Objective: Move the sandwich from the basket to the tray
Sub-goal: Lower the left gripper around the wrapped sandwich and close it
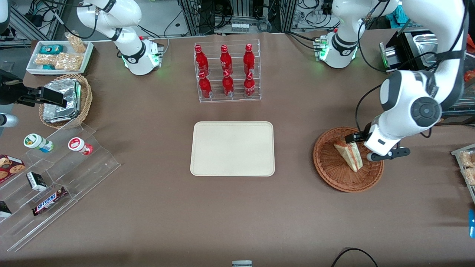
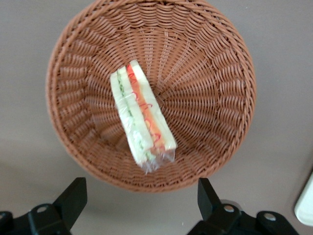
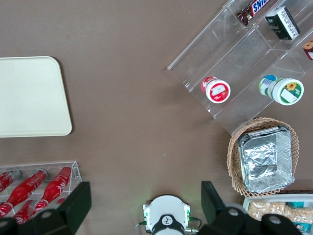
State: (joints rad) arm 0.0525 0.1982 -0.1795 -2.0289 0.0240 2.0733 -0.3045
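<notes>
A: Hovering over the basket [image 1: 348, 159], at the right of the front frame, is the end effector [image 1: 359, 142]. It sits above the rim, on the edge farther from the front camera.

B: And its fingers [image 2: 73, 198]? The wrist camera has them spread wide, nothing between them, well clear of the wicker.

A: Correct, wide open and empty. The sandwich [image 1: 349, 154] lies in the basket, a pale wedge with its filling stripe showing.

B: In the wrist view the sandwich [image 2: 142, 117] is standing on edge, bread slices pale, a red-orange band and a green one running its length. A bit of clear wrap sticks out at one end.

A: It leans across the basket [image 2: 205, 88] floor, just off centre, one end close to the wall.

B: The tray [image 1: 232, 148]?

A: Middle of the front frame, flat on the brown tabletop [image 1: 156, 207], nothing on it. Well apart from the basket, toward the parked arm's end of it.

B: Above the tray in the frame there's a clear rack of red bottles [image 1: 226, 72], six of them upright.

A: And at the far left of the frame, a smaller basket with a foil container [image 1: 61, 100], plus a clear stepped stand [image 1: 55, 178] holding snacks.

B: The right wrist camera catches the tray [image 3: 29, 95] corner too.
</notes>
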